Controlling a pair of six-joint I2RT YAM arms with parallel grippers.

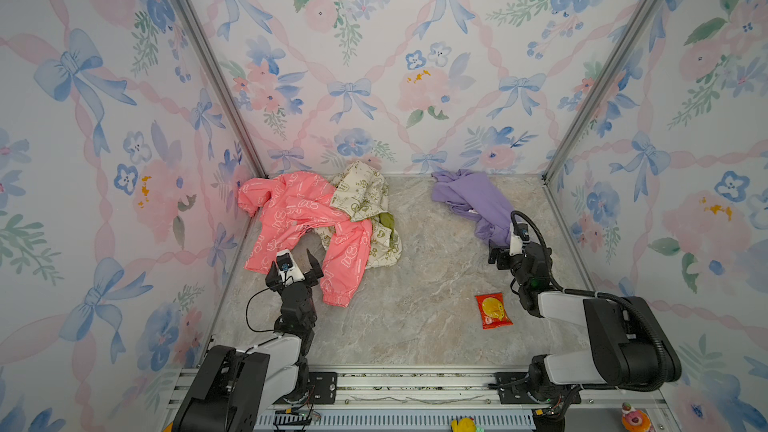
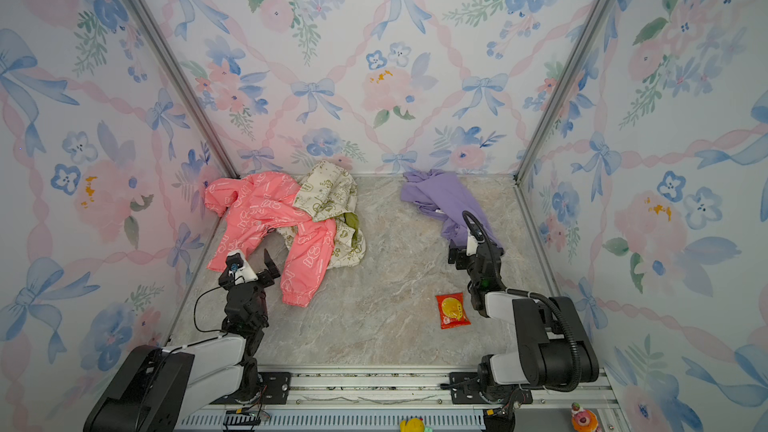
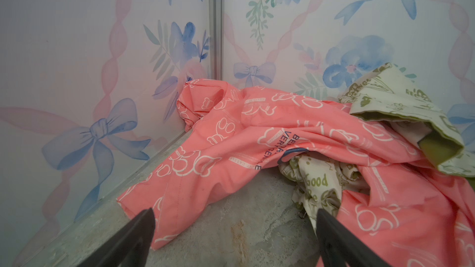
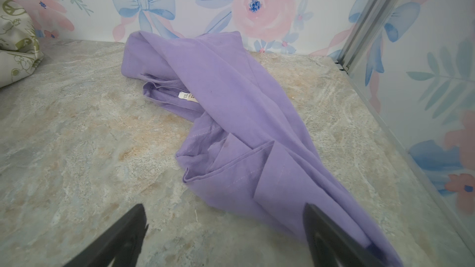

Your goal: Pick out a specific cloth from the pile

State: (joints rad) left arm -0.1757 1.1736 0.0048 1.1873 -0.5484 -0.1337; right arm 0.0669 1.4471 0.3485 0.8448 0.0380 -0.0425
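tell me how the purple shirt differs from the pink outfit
The purple shirt is plain; the pink outfit has a white outline print. The purple shirt lies by itself on the right; the pink outfit overlaps a cream cloth on the left. The purple shirt is bunched into a long strip; the pink outfit is spread out, legs apart. Both lie loose on the table near the back wall, and neither is held.

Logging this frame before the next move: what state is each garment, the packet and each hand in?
lavender cloth: crumpled, lying by itself
pink garment: spread out, rumpled
cream cloth: bunched, tangled with the pink garment
snack packet: lying flat, on its own
left hand: open, empty
right hand: open, empty
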